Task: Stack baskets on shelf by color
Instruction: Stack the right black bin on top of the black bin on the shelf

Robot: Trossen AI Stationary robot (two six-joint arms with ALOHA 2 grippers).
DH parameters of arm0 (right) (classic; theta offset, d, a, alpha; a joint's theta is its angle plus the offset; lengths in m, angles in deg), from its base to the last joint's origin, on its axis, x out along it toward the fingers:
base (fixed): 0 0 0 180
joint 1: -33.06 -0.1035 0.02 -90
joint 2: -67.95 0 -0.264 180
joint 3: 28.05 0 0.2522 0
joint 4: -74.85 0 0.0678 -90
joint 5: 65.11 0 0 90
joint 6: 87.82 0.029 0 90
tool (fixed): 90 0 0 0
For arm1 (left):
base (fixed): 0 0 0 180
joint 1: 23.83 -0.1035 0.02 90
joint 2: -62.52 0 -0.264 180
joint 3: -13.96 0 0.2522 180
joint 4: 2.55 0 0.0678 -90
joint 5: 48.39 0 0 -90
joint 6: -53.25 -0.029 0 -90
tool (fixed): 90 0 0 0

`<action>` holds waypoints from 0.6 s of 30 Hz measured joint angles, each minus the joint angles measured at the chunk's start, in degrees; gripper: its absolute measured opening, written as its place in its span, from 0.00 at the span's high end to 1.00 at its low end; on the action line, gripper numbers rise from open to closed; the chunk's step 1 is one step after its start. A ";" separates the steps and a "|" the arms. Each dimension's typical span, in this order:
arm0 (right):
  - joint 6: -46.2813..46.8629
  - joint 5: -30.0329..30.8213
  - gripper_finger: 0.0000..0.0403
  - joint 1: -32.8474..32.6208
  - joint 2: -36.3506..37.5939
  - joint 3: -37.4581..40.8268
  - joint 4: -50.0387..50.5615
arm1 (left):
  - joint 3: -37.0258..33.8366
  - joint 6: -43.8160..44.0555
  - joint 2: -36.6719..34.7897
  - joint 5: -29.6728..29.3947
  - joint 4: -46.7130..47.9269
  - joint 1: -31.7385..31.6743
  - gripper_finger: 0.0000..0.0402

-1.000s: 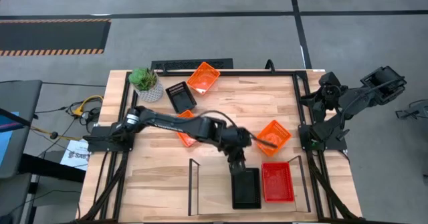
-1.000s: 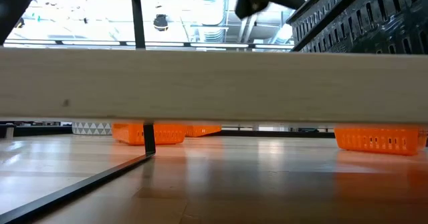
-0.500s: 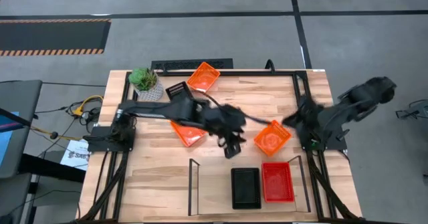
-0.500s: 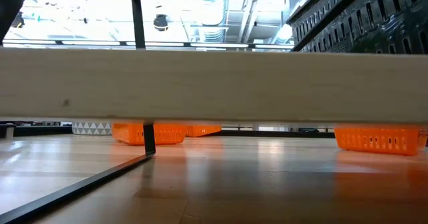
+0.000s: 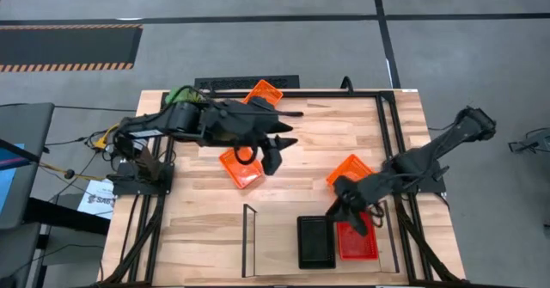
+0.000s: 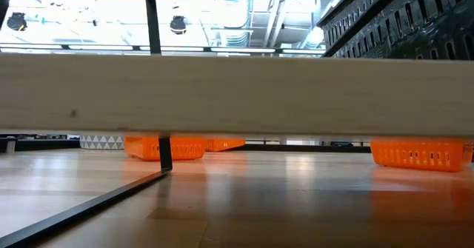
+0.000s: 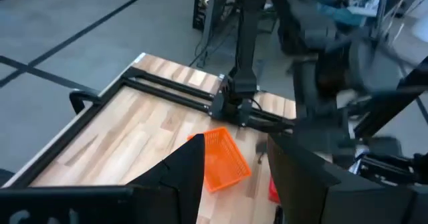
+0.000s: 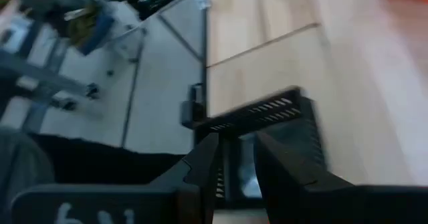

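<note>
1. My left claw (image 5: 273, 153) hangs over the middle of the table, fingers apart with nothing between them; in its wrist view the two fingers (image 7: 184, 177) frame an orange basket.
2. Just beside it, under my left arm, lies an orange basket (image 5: 241, 169).
3. My right claw (image 5: 345, 204) is over the shelf's right end, fingers parted and empty, at the back edge of the red basket (image 5: 357, 236).
4. In the right wrist view its fingers (image 8: 204, 167) point at the black basket (image 8: 267, 120).
5. The shelf (image 5: 275, 258) sits at the front edge; the black basket (image 5: 315, 242) holds its middle, the red one sits just beside it on the right, and the left third is bare board.
6. A second orange basket (image 5: 351, 169) lies just behind the shelf's right end, close to my right arm.
7. A third orange basket (image 5: 262, 93) sits at the back edge.
8. Bare wood stretches between the two arms.
</note>
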 joint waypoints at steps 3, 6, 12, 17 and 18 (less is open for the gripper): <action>-1.40 -4.36 0.71 0.73 -3.87 -0.04 -3.76 | 0.06 0.08 -0.87 -0.16 0.30 0.02 0.63; -2.62 -7.32 0.71 1.57 -8.13 -0.07 -5.49 | -0.01 1.06 -0.64 -0.19 1.86 0.16 0.63; -3.29 -10.20 0.71 5.26 -14.59 -0.07 -4.60 | -0.04 2.98 -0.22 0.00 4.98 0.90 0.63; -3.94 -12.24 0.71 8.40 -17.38 -0.07 -4.16 | -0.04 3.19 -0.22 -0.15 6.22 1.78 0.63; -3.98 -13.00 0.71 8.87 -17.79 -0.07 -4.13 | -0.04 3.16 -0.22 -0.61 6.57 1.89 0.63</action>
